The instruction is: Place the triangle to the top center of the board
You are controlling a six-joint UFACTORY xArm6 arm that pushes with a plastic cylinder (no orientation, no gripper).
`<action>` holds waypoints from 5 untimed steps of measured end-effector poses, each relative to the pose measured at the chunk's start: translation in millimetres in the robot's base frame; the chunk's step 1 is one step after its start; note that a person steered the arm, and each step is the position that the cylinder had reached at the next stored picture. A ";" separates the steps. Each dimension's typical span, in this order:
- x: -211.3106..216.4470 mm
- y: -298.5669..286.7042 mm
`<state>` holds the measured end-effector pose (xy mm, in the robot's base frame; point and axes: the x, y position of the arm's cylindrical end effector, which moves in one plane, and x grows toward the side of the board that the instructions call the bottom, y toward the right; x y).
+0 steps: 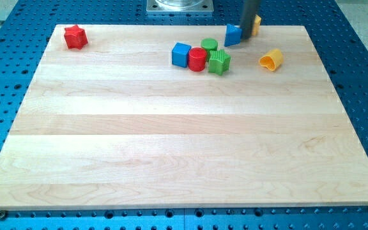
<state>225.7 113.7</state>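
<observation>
The blue triangle [233, 34] sits at the board's top edge, right of centre, with my tip [245, 37] touching its right side – a bare rod, nothing to grasp with; pushed left it could slip off the wooden board [171, 147] – or strike the green cylinder [209, 45]; blue perforated table [363, 76] surrounds

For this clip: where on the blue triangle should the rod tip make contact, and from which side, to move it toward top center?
There is no grip here, only pushing. The blue triangle sits near the board's top edge, right of center. My tip is already against its right side, with a yellow block just behind. I would likely press on that right face, pushing toward the view's left along the top edge.
</observation>
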 end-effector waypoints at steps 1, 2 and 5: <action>3.7 -80.7; 13.8 -12.0; 12.0 -109.2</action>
<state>237.6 4.5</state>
